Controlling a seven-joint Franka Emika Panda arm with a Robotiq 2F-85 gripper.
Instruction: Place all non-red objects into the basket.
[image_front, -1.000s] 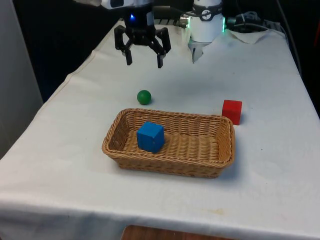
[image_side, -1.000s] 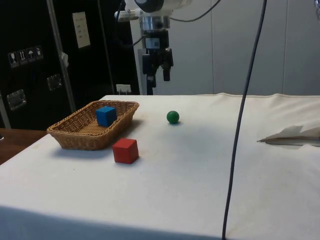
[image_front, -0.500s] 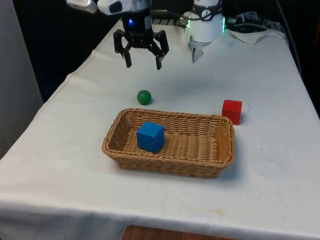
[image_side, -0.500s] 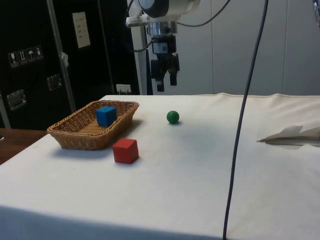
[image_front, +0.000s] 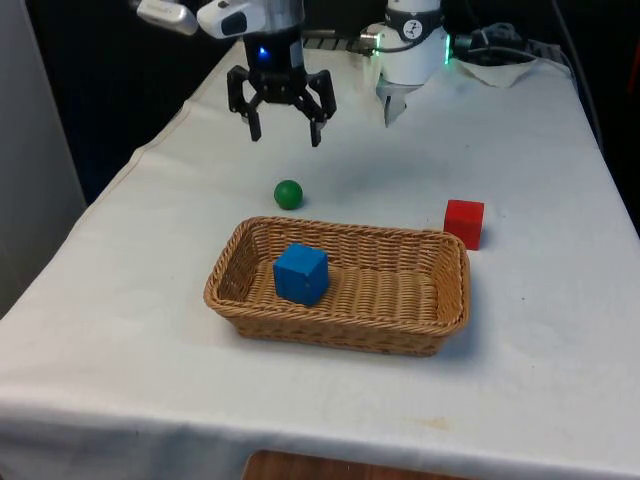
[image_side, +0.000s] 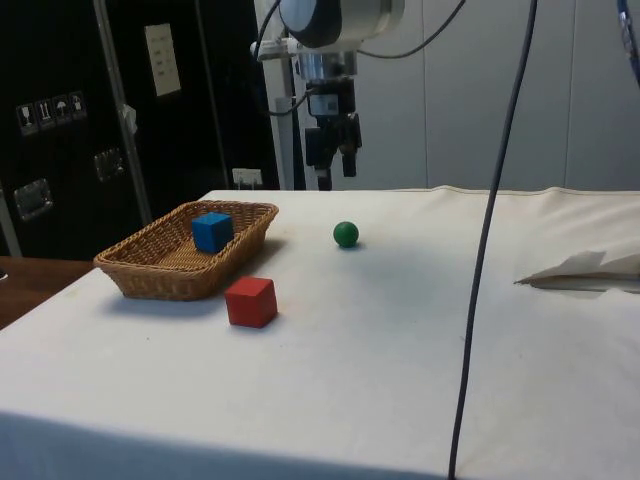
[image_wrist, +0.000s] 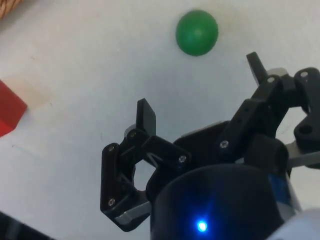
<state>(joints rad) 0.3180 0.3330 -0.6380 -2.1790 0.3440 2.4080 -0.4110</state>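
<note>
Halfway point, by the look of it: the blue cube (image_front: 300, 273) with its matte faces already sits inside the woven wicker basket (image_front: 340, 322), toward the end nearest the ball, so one non-red thing is sorted. What's left is the small smooth green ball (image_front: 288, 194), resting on the white cloth worktop (image_front: 520, 330) just beyond the basket's far rim, apart from it, not touching.

The black two-finger gripper (image_front: 281, 122) hangs in the air roughly over the ball, well above the cloth, jaws spread wide and holding nothing. In the wrist view the ball (image_wrist: 197, 32) sits out ahead of the fingertips (image_wrist: 146, 113), not between them, so the approach looks unfinished.

Next move probably calls for lining up over the ball, dropping down so the fingers straddle it, and closing gently. Round and slick, it could roll or squirt out if the pinch lands off-centre, and the soft cloth won't hold it much.

The red cube (image_front: 464, 222), hard-edged and boxy, sits on the cloth just beside the basket's far corner, opposite end from the ball. That one should stay put. The basket itself is a shallow oblong tray of tan weave with sloped walls, easy to drop things into.
</note>
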